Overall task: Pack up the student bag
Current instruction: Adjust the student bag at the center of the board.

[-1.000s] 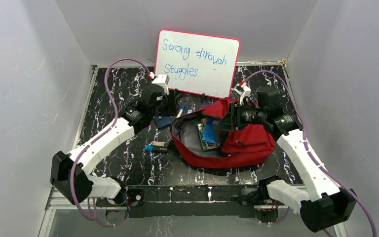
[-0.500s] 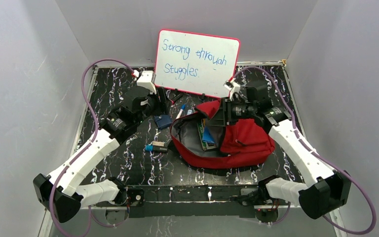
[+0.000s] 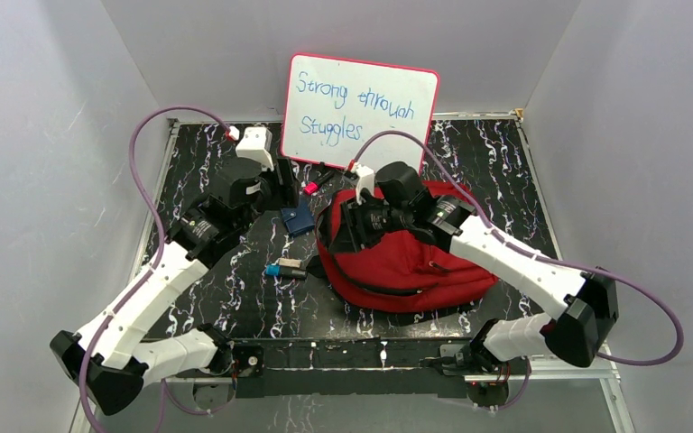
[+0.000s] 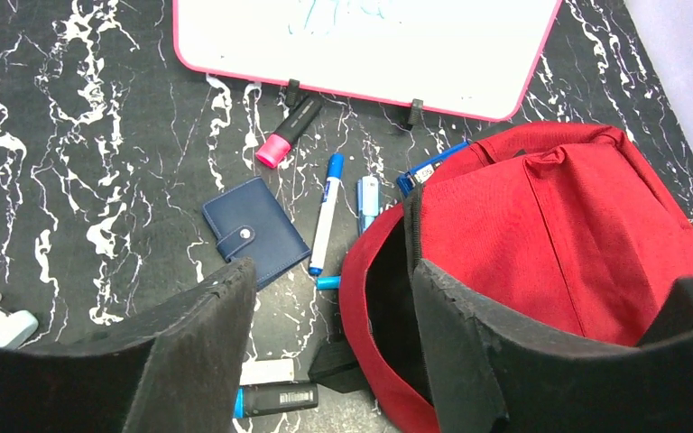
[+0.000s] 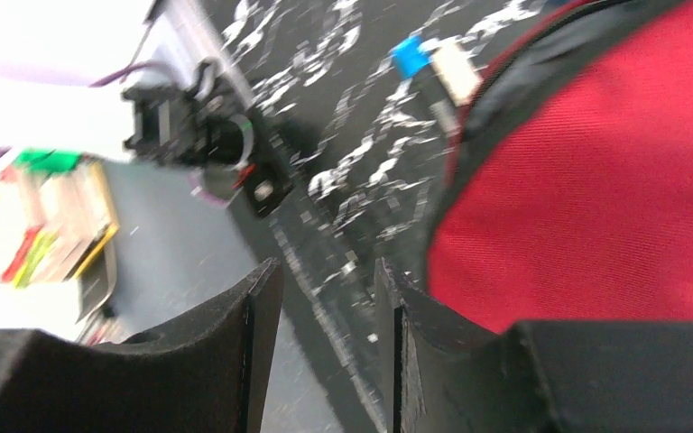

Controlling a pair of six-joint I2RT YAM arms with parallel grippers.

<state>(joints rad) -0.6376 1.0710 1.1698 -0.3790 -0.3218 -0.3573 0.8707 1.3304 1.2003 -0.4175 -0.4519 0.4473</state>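
Note:
The student bag (image 3: pixel 406 262) is a red backpack lying in the middle of the table, its flap folded over so the inside is mostly hidden. The left wrist view shows only a dark slit of opening along the bag's (image 4: pixel 559 234) left edge. My right gripper (image 3: pixel 343 230) hovers over the bag's upper left edge; its jaws (image 5: pixel 327 268) are open with nothing between them and the red fabric (image 5: pixel 595 198) beside them. My left gripper (image 3: pixel 281 180) stands left of the bag, open and empty (image 4: pixel 332 275).
A navy wallet (image 4: pixel 254 230), a blue marker (image 4: pixel 325 212), a pink-capped highlighter (image 4: pixel 287 133) and a black tube with a blue cap (image 4: pixel 275 397) lie left of the bag. A whiteboard (image 3: pixel 361 113) leans at the back. Grey walls enclose the table.
My right arm swung left across the bag and the flap came down over the opening, hiding the contents. My left arm drew back to the left.

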